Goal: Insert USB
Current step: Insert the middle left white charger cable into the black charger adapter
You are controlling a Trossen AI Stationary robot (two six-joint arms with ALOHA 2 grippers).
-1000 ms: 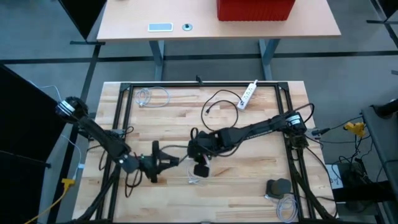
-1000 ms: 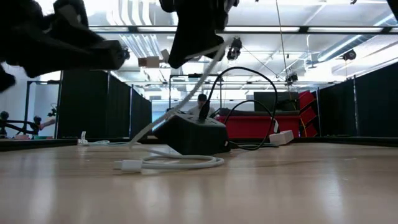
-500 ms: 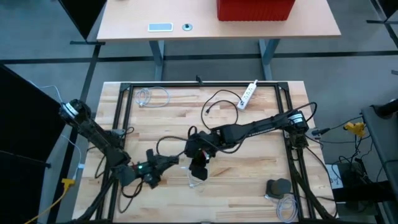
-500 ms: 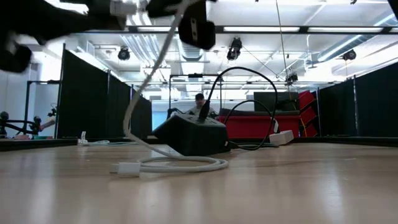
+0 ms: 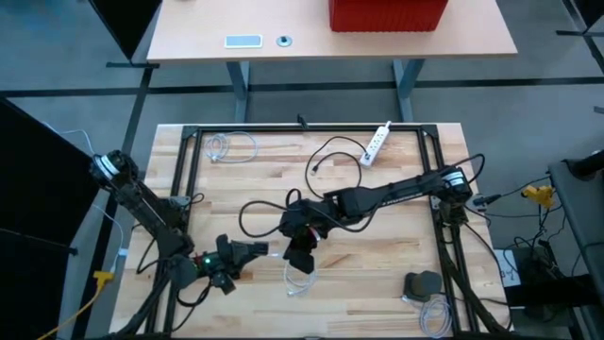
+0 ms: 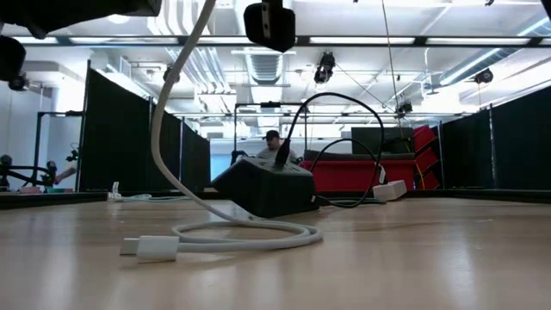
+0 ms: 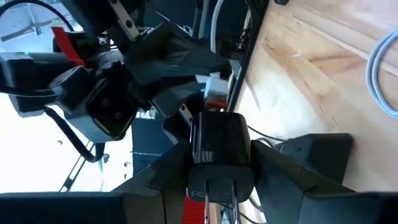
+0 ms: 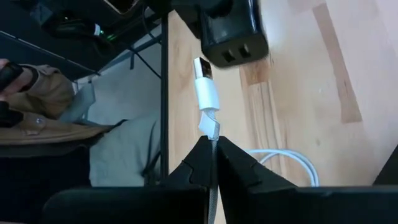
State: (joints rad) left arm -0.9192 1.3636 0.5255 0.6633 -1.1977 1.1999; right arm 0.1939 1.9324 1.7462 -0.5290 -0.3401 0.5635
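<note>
My left gripper (image 7: 221, 180) jaws clench the black charger (image 7: 219, 146). My right gripper (image 8: 211, 163) jaws pinch the white USB cable (image 8: 208, 99), plug just beside the charger's ports.

The wooden counter (image 5: 396, 236) carries a white power strip (image 5: 377, 142) at its far right, a coiled white cable (image 5: 220, 146) far left, and a white USB cable (image 6: 232, 237) looped near the centre.

I count: my two grippers, left (image 5: 247, 249) and right (image 5: 294, 247); one black charger (image 7: 219, 149); three white cables, (image 5: 300, 280), (image 5: 219, 146), (image 5: 434, 313); one power strip (image 5: 378, 142); one black cable (image 5: 335, 151); one red bin (image 5: 387, 13).
</note>
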